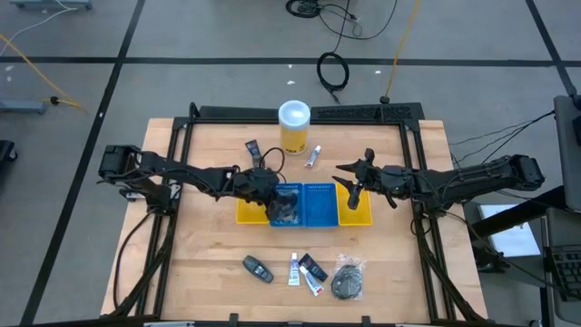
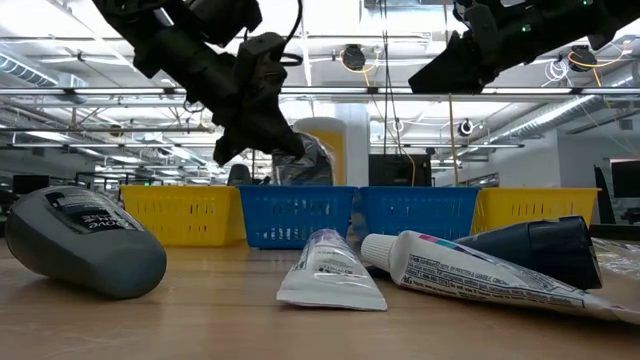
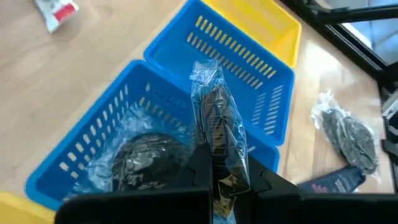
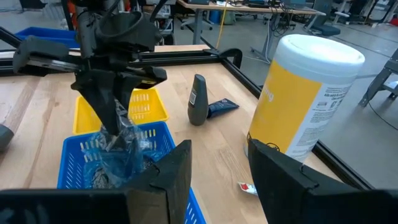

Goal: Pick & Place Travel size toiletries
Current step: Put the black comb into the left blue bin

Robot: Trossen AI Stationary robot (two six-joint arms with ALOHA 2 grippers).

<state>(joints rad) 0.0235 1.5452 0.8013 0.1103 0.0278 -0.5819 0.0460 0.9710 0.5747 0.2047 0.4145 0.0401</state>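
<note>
My left gripper is shut on a round black disc in clear wrap, over the left blue tray. A second wrapped disc lies inside that tray. My right gripper hangs open above the right yellow tray with nothing between its fingers. Near the table's front edge lie a dark oval piece, white tubes, a dark tube and another wrapped disc. Farther back lie a dark piece and a small white tube. My left gripper pinches the wrapped disc between its two fingers by the end of the pack nearest the wrist. The fingers slant down from the table's left. The pack sticks out edge-on beyond the fingertips, its lower part down inside the blue tray; whether it rests there I cannot tell.
A row of trays, yellow, blue, blue and yellow, stands mid-table. A tall yellow canister with a white lid stands behind them. Bare wood lies on both sides of the trays.
</note>
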